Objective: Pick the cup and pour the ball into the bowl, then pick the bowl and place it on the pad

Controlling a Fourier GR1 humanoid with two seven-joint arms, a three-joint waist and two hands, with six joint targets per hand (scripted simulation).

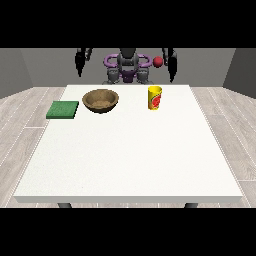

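A yellow cup (155, 97) with a red mark stands upright on the white table (130, 160), right of the middle at the far side. A red ball (158, 61) shows in the air above the cup, beside the arm at the view's right. A brown wooden bowl (100, 100) sits left of the cup. A green pad (63, 109) lies flat near the table's left edge. The hand at the view's left (79, 69) hangs down behind the table's far edge, away from every object. The hand at the view's right (172, 71) hangs likewise, above and behind the cup.
The robot's torso (128, 67) stands behind the table's far edge. Grey wooden floor surrounds the table on both sides. The table's near half bears nothing.
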